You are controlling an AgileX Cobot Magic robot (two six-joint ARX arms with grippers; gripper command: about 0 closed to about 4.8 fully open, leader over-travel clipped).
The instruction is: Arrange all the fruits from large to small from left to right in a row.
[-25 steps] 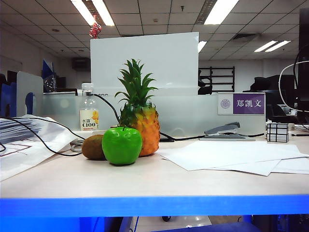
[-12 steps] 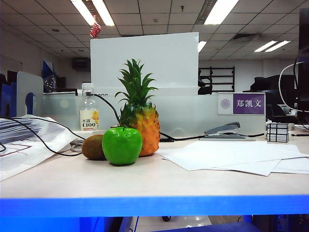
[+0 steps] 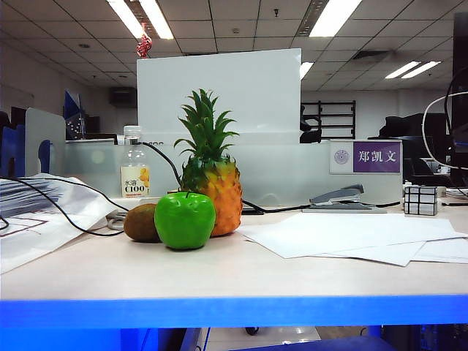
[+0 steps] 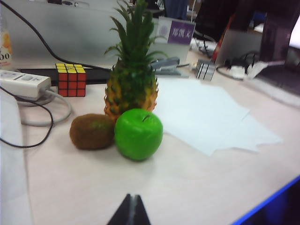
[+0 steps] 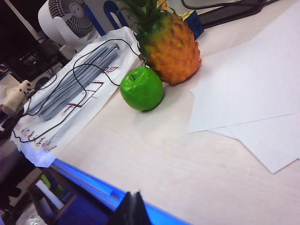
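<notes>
Three fruits stand bunched together left of the table's middle. The orange-yellow pineapple [image 3: 218, 186] [image 4: 131, 89] [image 5: 169, 46] with a green crown is at the back. The glossy green apple [image 3: 184, 219] [image 4: 138, 134] [image 5: 141, 88] sits in front of it, touching it. The brown kiwi [image 3: 142, 222] [image 4: 92, 131] lies against the apple's left side; the right wrist view hides it. My left gripper [image 4: 131, 196] is shut and empty, well short of the apple. My right gripper [image 5: 132, 194] is shut and empty over the table's blue front edge. Neither gripper shows in the exterior view.
White paper sheets [image 3: 344, 238] [image 5: 253, 89] cover the table's right half. A Rubik's cube [image 4: 70, 79] and a power strip [image 4: 23, 83] with cables lie behind the kiwi. A bottle [image 3: 134, 174], stapler [image 3: 340, 197] and mirror cube [image 3: 420, 199] stand at the back. Papers with a black cable [image 3: 44, 212] lie left.
</notes>
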